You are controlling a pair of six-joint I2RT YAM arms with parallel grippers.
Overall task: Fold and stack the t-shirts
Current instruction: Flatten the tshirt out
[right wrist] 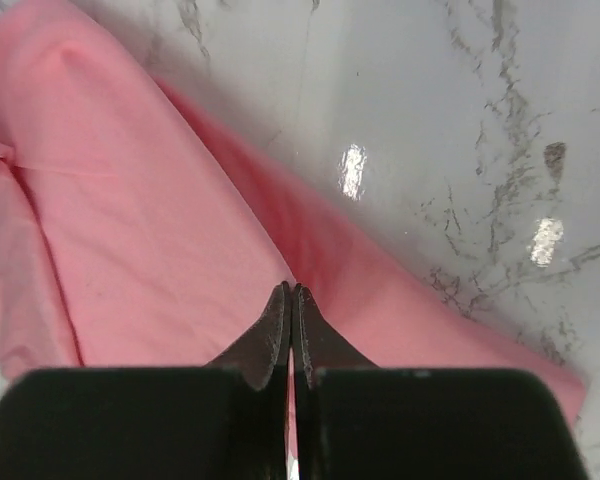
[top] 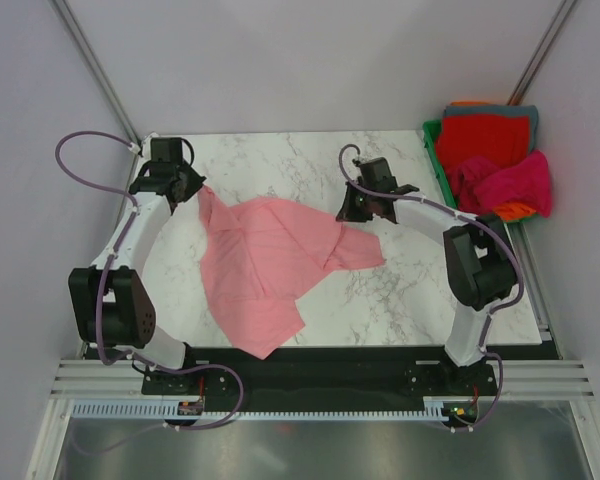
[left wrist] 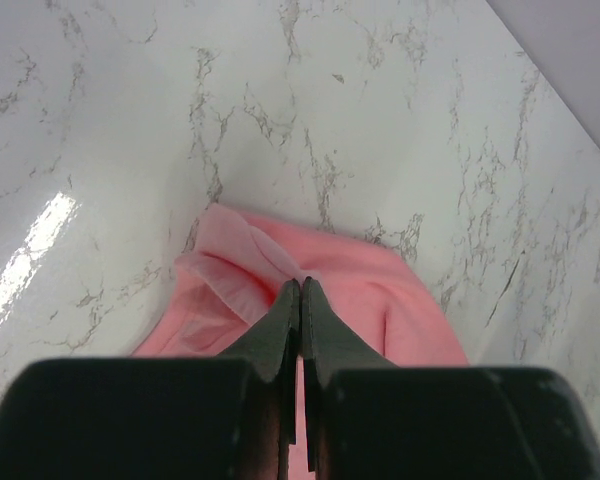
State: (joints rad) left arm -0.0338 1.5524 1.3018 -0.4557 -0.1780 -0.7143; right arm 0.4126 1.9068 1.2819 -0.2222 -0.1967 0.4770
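**Both pincers clamped on the pink tee; bin pile sits far right**

Surroundings: green bin (top: 431, 134) at the table's right edge, past the right arm. It holds a heap: red tee (top: 485, 140) on top, magenta tee (top: 512, 184) spilling over the near side, orange tee (top: 518, 211) and teal-grey tee (top: 526, 113) peeking out underneath. The right arm's elbow stands in front of the bin, at its near end.

Task item: salmon-pink tee (top: 265, 265) lies rumpled on the marble table (top: 280, 160), left of centre, stretched between the arms. The left gripper (top: 194, 190) is closed on its far-left corner and the right gripper (top: 353, 208) on its far-right edge. Both wrist views show fingertips pressed together with pink cloth in the pinch.

Hard to read: the cloth is folded over itself, so sleeves and collar can't be sorted out. How many tees are in the bin is unclear.

Room: the tee's near corner reaches the table's front edge. Bare marble shows behind the tee and between it and the bin.
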